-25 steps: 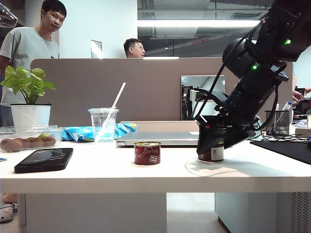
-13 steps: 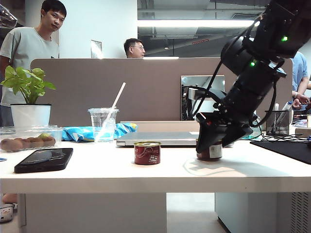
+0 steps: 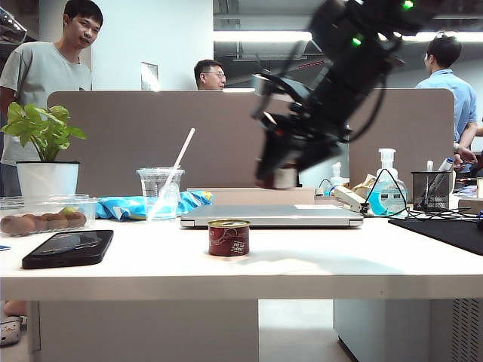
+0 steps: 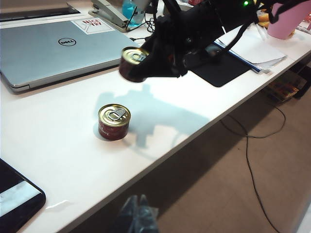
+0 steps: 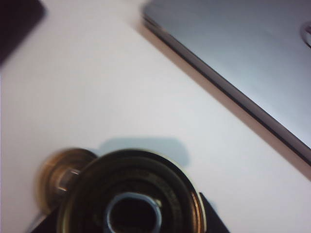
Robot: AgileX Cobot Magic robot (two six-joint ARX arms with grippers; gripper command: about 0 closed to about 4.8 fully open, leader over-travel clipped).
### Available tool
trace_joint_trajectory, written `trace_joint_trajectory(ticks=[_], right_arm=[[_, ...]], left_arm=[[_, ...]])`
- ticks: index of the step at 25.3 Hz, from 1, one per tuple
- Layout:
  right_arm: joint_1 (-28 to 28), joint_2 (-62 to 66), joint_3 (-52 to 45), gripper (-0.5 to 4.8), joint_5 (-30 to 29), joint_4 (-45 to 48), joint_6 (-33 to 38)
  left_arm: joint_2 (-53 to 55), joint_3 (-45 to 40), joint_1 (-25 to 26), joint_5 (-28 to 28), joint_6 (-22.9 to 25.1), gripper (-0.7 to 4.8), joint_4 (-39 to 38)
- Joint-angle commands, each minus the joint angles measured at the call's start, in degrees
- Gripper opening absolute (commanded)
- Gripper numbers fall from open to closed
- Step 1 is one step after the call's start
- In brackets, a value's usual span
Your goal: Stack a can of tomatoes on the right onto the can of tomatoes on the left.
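Observation:
The left can of tomatoes (image 3: 229, 237) stands upright on the white table (image 3: 332, 264), red with a gold lid (image 4: 114, 121). My right gripper (image 3: 278, 167) is shut on the right can of tomatoes (image 3: 276, 178), holding it in the air up and to the right of the left can. In the left wrist view the held can (image 4: 131, 60) hangs tilted above the table. In the right wrist view the held can's lid (image 5: 131, 194) fills the foreground, with the left can (image 5: 58, 177) blurred beyond it. My left gripper (image 4: 138, 213) hangs higher than the table top with its fingers together, holding nothing.
A closed laptop (image 3: 272, 216) lies behind the cans. At left are a black phone (image 3: 68, 247), a plastic cup with a straw (image 3: 160, 192), a potted plant (image 3: 47, 177) and a fruit tray (image 3: 45, 219). A sanitizer bottle (image 3: 386, 192), pen holder (image 3: 430, 188) and black mat (image 3: 445, 230) are at right.
My right gripper lifted the right can off the table and carried it up and leftward toward the left can. The left can and left arm stayed still.

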Motion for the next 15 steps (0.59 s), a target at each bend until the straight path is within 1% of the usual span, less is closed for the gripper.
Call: trace_joint_trajectory(ticks=[1, 2, 5, 7, 15], right_arm=[[4.0, -0.1, 0.3, 2.10, 1.1, 2.0, 0.2], [5.2, 0.3, 0.3, 2.10, 1.1, 2.4, 0.2], [6.6, 1.2, 0.3, 2.10, 1.0, 3.2, 0.2], [7.5, 3.1, 0.3, 2.10, 2.1, 3.5, 0.2], [7.5, 4.9, 0.3, 2.11, 2.0, 3.1, 0.2]], left_arm=[[-0.1, 0.2, 0.1, 0.2, 0.2, -0.04, 0.4], [-0.1, 0.2, 0.1, 0.2, 0.2, -0.04, 0.4], [-0.1, 0.2, 0.1, 0.1, 0.2, -0.04, 0.4], [-0.1, 0.2, 0.1, 0.0, 0.2, -0.04, 0.4], [-0.1, 0.2, 0.1, 0.0, 0.2, -0.04, 0.4]])
